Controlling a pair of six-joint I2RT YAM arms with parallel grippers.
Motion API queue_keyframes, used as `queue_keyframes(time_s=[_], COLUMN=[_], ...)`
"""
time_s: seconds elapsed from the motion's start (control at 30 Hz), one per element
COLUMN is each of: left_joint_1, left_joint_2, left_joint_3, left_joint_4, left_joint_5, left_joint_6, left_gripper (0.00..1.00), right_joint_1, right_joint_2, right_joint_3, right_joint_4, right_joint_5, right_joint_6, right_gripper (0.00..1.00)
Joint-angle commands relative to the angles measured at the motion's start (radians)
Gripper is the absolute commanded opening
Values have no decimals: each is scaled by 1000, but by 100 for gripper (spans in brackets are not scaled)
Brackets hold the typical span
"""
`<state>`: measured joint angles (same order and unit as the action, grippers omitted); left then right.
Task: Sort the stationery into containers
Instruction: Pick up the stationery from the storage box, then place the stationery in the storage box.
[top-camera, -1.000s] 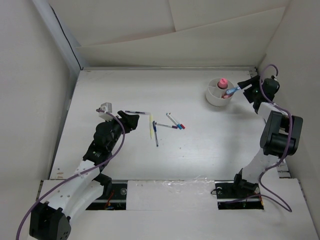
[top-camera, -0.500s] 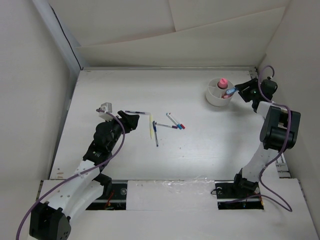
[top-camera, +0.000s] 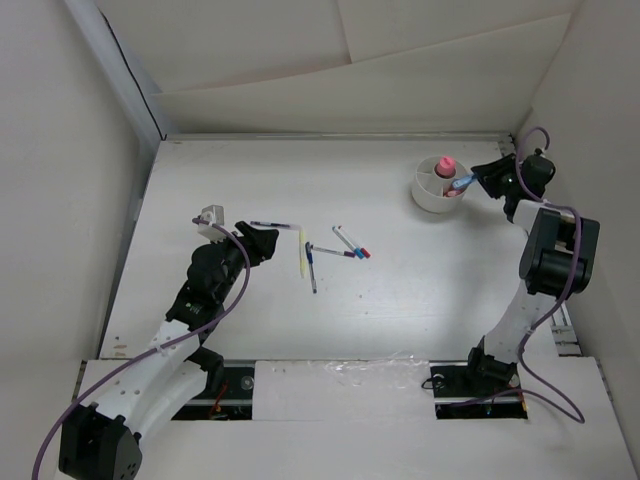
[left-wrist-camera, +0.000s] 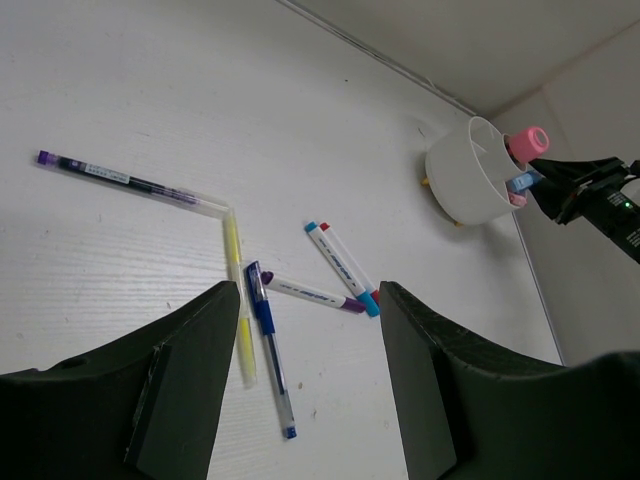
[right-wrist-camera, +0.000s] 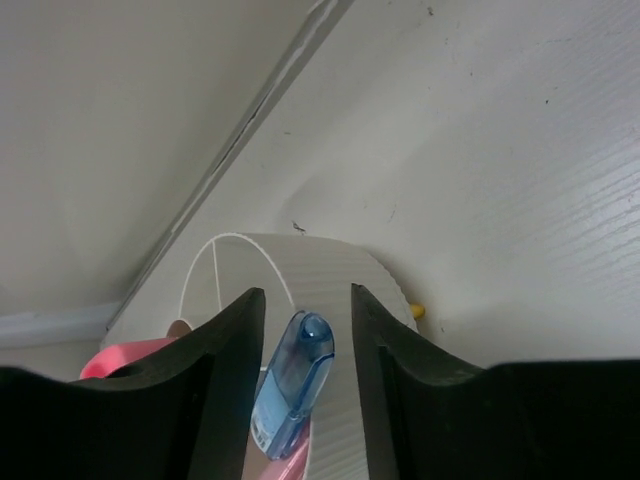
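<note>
The round white tub (top-camera: 430, 200) stands at the back right, with a pink-capped glue stick (top-camera: 445, 162) upright in it. A short blue piece (top-camera: 462, 183) leans on its rim. My right gripper (top-camera: 482, 174) is open just right of the tub. In the right wrist view the blue piece (right-wrist-camera: 295, 380) lies between the fingers (right-wrist-camera: 305, 292) with a gap on each side, over the tub (right-wrist-camera: 340, 270). My left gripper (top-camera: 268, 240) is open and empty, left of the pens. A purple-capped clear pen (left-wrist-camera: 130, 182), a yellow pen (left-wrist-camera: 238, 300), a blue pen (left-wrist-camera: 268, 345) and three white markers (left-wrist-camera: 343, 268) lie mid-table.
The white side walls stand close to the right arm, and the back wall is just behind the tub. A small yellow bit (right-wrist-camera: 416, 311) lies against the tub's base. The left arm's cable (top-camera: 235, 290) loops beside it.
My right wrist has shifted slightly toward the back right corner. The blue piece stays leaning in the tub. The left arm and the pens have not moved.
</note>
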<state>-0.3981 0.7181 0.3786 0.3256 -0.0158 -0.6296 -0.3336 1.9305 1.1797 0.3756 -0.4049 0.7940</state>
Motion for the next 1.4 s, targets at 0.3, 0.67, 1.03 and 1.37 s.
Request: queue_keyframes(time_s=[0.3,0.67,1.03,1.37], left_joint_1=[-4,-4,-4,-4], left_joint_2=[4,-5,-14,-14], left_joint_3=[23,23,23,23], left_joint_4=[55,55,46,46], left_joint_5=[-7,-7,-7,-7], left_joint_6=[-4,-4,-4,-4], left_gripper=[54,54,54,54], right_joint_1=[-7,18,225,327], right_joint_2=[-11,-102,-143,-134], right_joint_3=[28,-5,104,159], right_joint_4=[77,46,-187,-280], right_joint_5=[-31,89,474,827], right_joint_6=[2,-58,-283,-309], right_gripper=[15,1,0,0])
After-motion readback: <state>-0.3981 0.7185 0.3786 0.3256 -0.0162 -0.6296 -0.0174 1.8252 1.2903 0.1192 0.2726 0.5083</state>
